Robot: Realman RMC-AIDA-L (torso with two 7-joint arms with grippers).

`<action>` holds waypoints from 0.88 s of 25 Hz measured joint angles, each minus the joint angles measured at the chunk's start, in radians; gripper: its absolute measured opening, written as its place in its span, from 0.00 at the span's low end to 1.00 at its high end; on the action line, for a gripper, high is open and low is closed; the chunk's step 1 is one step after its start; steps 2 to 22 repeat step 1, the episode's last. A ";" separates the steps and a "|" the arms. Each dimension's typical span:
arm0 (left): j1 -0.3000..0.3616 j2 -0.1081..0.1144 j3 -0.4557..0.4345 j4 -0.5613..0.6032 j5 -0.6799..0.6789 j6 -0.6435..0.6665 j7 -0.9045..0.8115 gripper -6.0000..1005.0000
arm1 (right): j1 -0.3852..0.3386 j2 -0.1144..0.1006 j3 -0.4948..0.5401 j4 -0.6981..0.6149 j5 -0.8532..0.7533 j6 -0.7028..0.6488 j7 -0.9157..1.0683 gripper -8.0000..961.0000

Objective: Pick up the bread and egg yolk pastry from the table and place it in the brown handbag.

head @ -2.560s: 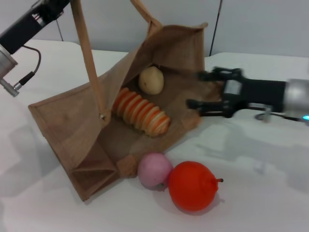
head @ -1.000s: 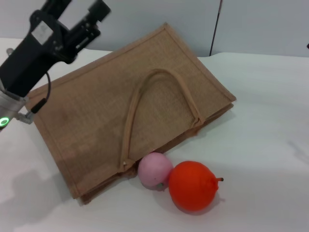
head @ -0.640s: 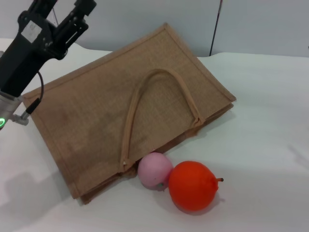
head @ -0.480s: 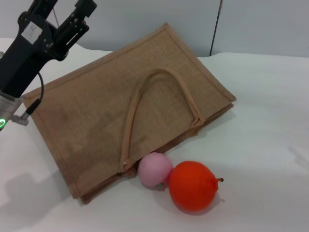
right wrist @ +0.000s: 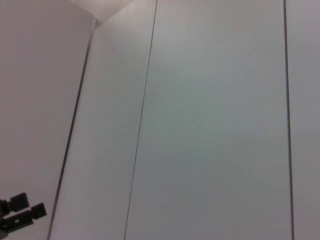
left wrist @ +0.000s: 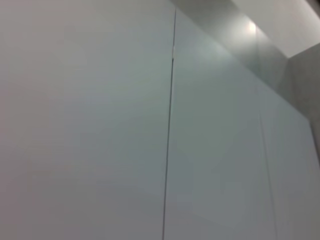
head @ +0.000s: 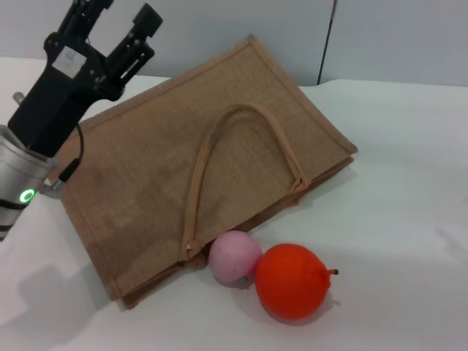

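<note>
The brown handbag [head: 219, 153] lies flat and closed on the white table, its light loop handle [head: 241, 117] resting on top. The bread and the egg yolk pastry are hidden; neither shows in any view. My left gripper [head: 121, 11] hangs above the bag's far left corner, fingers pointing up and away. It is open with nothing between them and does not touch the bag. My right gripper is out of the head view. Both wrist views show mostly wall panels.
A pink ball [head: 235, 256] and an orange-red fruit [head: 292, 281] sit side by side against the bag's near edge. White table [head: 395, 183] stretches to the right of the bag. A small black part [right wrist: 20, 212] shows low in the right wrist view.
The bag, earlier held open by its handle with bread and pastry inside, now lies flat and closed. The right gripper has left the head view. The left arm shifted slightly right over the last half second.
</note>
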 joint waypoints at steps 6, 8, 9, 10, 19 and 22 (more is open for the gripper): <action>-0.002 0.000 0.000 -0.010 0.000 0.011 0.014 0.86 | 0.002 0.000 -0.002 0.001 -0.002 0.000 0.000 0.90; -0.002 0.000 0.000 -0.010 0.000 0.011 0.014 0.86 | 0.002 0.000 -0.002 0.001 -0.002 0.000 0.000 0.90; -0.002 0.000 0.000 -0.010 0.000 0.011 0.014 0.86 | 0.002 0.000 -0.002 0.001 -0.002 0.000 0.000 0.90; -0.002 0.000 0.000 -0.010 0.000 0.011 0.014 0.86 | 0.002 0.000 -0.002 0.001 -0.002 0.000 0.000 0.90; -0.002 0.000 0.000 -0.010 0.000 0.011 0.014 0.86 | 0.002 0.000 -0.002 0.001 -0.002 0.000 0.000 0.90; -0.002 0.000 0.000 -0.010 0.000 0.011 0.014 0.86 | 0.002 0.000 -0.002 0.001 -0.002 0.000 0.000 0.90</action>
